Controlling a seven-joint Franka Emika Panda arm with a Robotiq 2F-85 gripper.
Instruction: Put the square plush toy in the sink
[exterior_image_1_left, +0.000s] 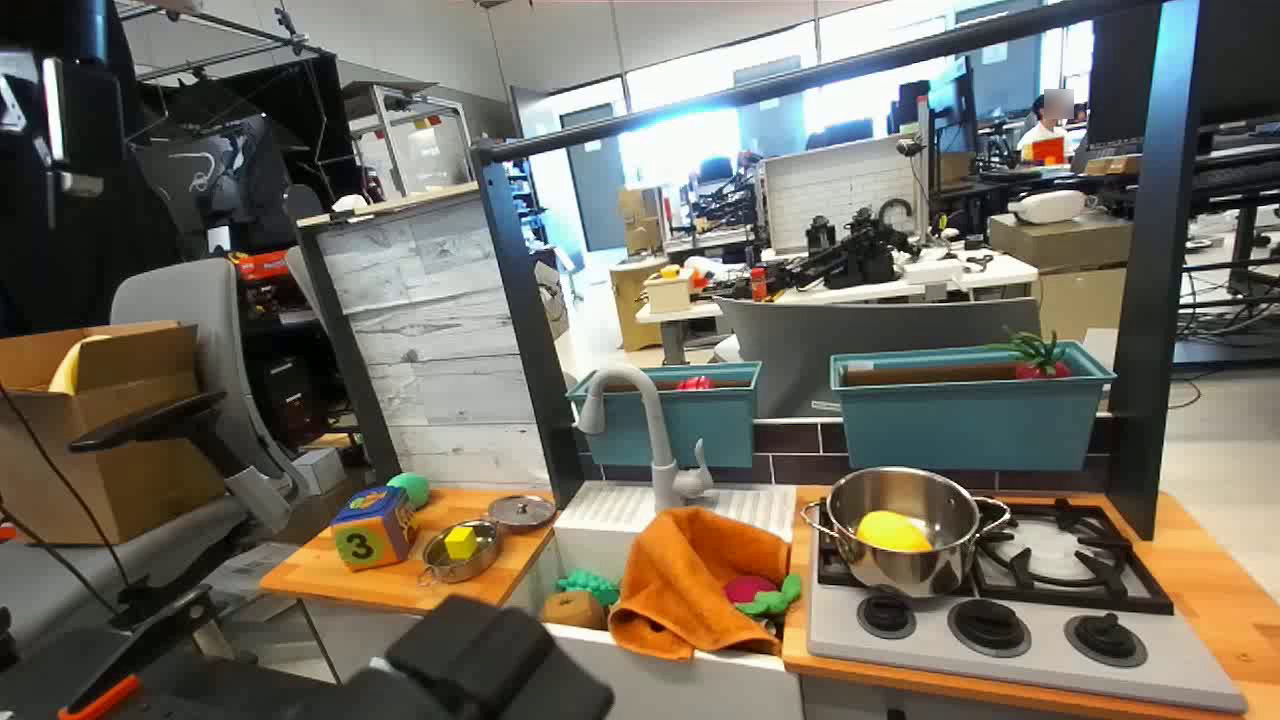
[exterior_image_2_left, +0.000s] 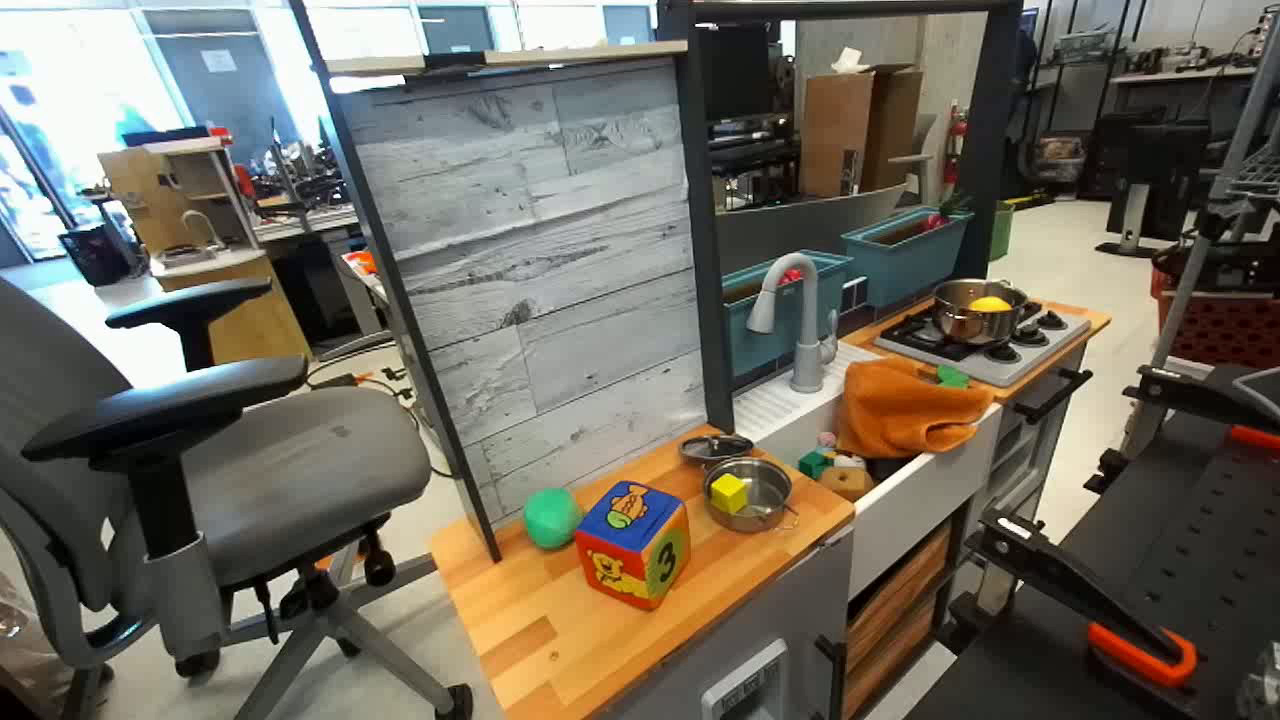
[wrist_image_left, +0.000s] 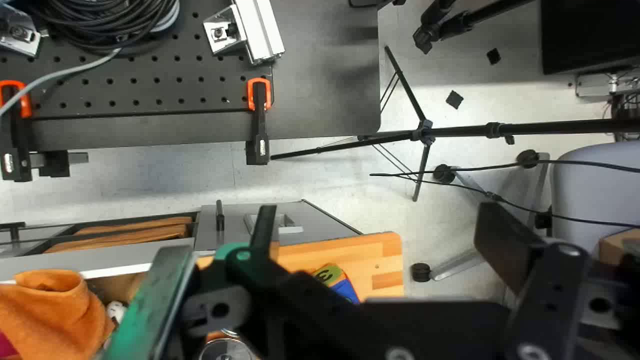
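The square plush toy (exterior_image_1_left: 372, 528) is a soft cube with blue, orange and red sides and a green face with a 3. It rests on the wooden worktop left of the sink, and shows in both exterior views (exterior_image_2_left: 634, 545). In the wrist view it (wrist_image_left: 344, 286) is partly hidden behind the gripper. The white sink (exterior_image_1_left: 588, 548) holds an orange cloth and several toys; its front wall shows in an exterior view (exterior_image_2_left: 922, 505). My gripper (wrist_image_left: 382, 232) is open and empty, high above the worktop in the wrist view. I cannot clearly make out its fingers in the exterior views.
A small metal pan (exterior_image_2_left: 762, 500) with a yellow cube, a lid (exterior_image_2_left: 715, 448) and a green ball (exterior_image_2_left: 552, 518) stand near the toy. A curved grey tap (exterior_image_1_left: 655, 430) rises behind the sink. A silver pot (exterior_image_1_left: 900, 590) sits on the stove. A grey chair (exterior_image_2_left: 300, 460) stands beside the worktop.
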